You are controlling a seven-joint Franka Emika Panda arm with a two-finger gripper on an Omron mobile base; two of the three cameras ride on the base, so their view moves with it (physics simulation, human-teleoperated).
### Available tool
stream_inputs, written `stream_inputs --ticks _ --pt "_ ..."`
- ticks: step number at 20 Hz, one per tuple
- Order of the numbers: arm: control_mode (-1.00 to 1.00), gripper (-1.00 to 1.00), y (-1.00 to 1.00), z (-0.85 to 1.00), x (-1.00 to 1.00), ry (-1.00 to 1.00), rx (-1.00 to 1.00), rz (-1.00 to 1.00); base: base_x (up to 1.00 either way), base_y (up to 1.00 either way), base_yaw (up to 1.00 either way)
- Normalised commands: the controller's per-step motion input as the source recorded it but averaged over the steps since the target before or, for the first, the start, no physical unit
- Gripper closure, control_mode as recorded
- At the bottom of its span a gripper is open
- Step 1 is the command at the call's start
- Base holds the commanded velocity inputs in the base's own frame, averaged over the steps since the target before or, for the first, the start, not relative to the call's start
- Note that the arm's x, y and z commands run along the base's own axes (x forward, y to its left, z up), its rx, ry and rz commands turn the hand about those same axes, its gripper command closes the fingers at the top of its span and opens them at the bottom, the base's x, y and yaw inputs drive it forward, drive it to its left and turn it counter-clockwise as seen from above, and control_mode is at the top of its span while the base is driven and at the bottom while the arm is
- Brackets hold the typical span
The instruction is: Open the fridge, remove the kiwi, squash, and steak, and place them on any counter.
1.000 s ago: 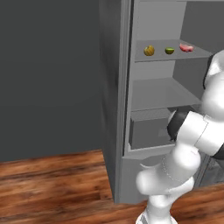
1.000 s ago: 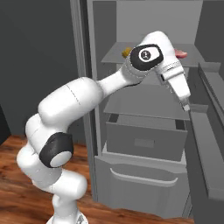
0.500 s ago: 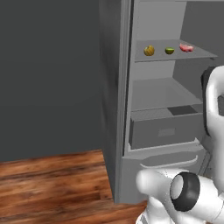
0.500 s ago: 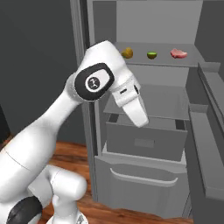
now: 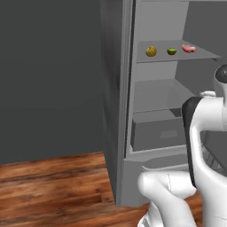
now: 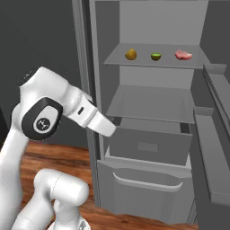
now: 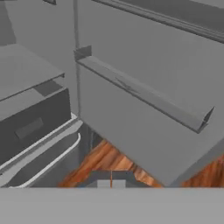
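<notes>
The fridge (image 6: 148, 112) stands open; on its upper shelf (image 6: 134, 63) lie the squash (image 6: 130, 54), kiwi (image 6: 156, 56) and steak (image 6: 183, 55) in a row. The hand (image 7: 111, 183) is closed, empty.

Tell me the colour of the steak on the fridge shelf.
Pink-red steak, clearest in the right base view.

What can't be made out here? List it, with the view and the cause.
- Fridge top: cut off by the upper edge, both base views.
- Drawer contents: hidden behind its front, right base view.
- Kiwi, squash, steak: too small for surface detail.
- Fridge's right side: blocked by the arm, left base view.
</notes>
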Motion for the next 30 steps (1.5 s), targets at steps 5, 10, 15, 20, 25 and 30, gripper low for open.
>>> stream_inputs --ticks 5,10,15,20,25,30 --pt "-1.0 1.0 0.77 0.51 0.0 0.0 -0.19 0.33 0.0 0.0 0.0" --pt "-1.0 1.0 0.68 0.27 0.0 0.0 -0.16 0.33 0.0 0.0 0.0" --pt "-1.0 -1.0 0.88 0.03 -0.02 0.04 -0.19 0.39 0.0 0.0 0.0" --pt "-1.0 -1.0 0.26 0.0 0.0 0.07 -0.05 0.03 0.0 0.0 0.0" --pt "-1.0 -1.0 -0.18 0.09 -0.2 0.01 0.35 0.07 0.0 0.0 0.0" --pt "-1.0 -1.0 0.04 0.35 -0.36 0.0 0.48 0.11 0.0 0.0 0.0"
